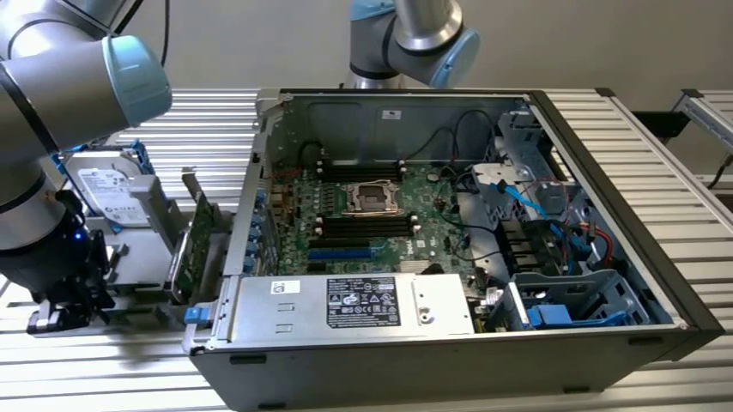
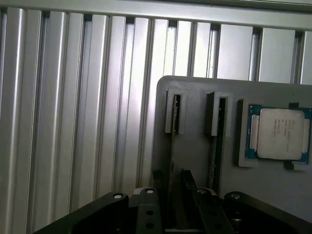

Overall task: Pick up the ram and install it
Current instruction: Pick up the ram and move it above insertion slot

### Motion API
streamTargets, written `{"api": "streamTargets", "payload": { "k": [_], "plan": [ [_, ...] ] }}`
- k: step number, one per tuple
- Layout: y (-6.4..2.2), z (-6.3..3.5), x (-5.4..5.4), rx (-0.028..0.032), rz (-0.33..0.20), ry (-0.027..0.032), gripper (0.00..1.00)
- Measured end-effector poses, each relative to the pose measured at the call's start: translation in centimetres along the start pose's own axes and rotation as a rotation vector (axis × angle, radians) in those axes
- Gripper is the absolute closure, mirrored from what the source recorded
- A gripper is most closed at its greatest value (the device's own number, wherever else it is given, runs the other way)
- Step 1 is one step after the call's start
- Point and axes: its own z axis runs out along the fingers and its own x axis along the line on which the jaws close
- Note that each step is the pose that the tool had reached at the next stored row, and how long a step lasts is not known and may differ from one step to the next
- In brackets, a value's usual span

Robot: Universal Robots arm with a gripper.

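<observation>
Gripper (image 2: 179, 187) hangs above grey tray (image 2: 200, 87) containing processor (image 2: 278, 132).

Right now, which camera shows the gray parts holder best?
Wrist view: the gray parts holder is close, with its narrow slots and a processor plain. The exterior view has it at its left, partly behind the arm.

The end effector (image 2: 179, 191) and grey tray (image 2: 195, 131) are cut off.
</observation>
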Motion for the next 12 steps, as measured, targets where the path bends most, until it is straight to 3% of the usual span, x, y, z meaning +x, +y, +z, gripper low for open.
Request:
{"api": "streamTargets", "payload": {
  "k": [8, 12],
  "plan": [
    [-0.01, 0.17, -0.02, -0.0003, 0.027, -0.0014, 0.7],
    [-0.01, 0.2, -0.02, -0.0004, 0.038, -0.0021, 0.78]
  ]
}}
